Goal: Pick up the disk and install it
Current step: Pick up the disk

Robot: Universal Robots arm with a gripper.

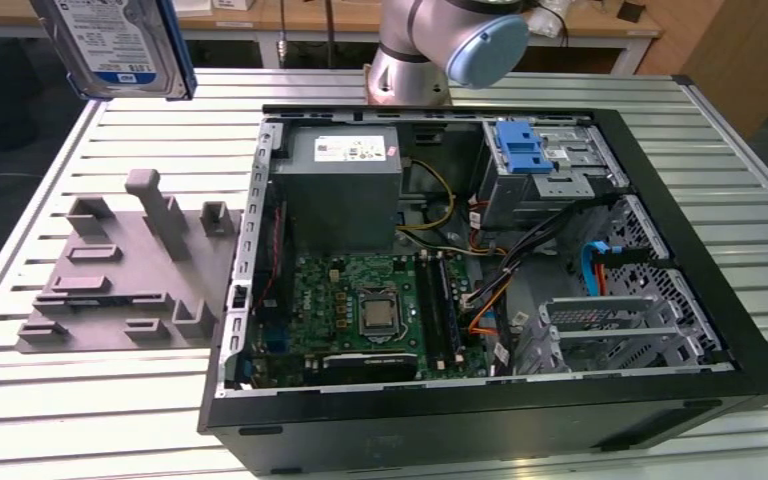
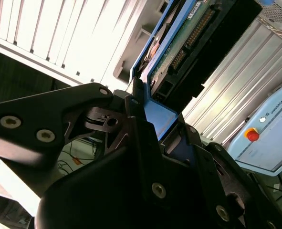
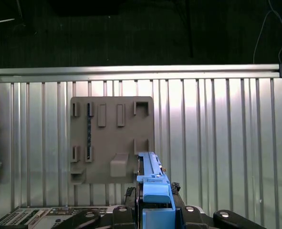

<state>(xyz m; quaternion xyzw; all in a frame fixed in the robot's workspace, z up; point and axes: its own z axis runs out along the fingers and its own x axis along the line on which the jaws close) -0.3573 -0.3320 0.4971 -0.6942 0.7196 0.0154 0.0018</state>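
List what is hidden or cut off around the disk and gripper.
- Exterior view: the disk is cut off by the top edge.
- First wrist view: the disk is edge-on, its label face unseen.
- Second wrist view: the gripper covers the disk's near end.
- Exterior view: the drive cage screens its own inside.

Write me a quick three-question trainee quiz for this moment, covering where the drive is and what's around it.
1. True or false: the flat silver hard drive with the blue plastic frame lies on the grey moulded fixture.
2. What holds the drive? A) the black gripper B) a person's hand C) nothing
3. Fill in: the black computer case lies on the slatted metal table with its side ____.
Key: 1 false; 2 A; 3 open.
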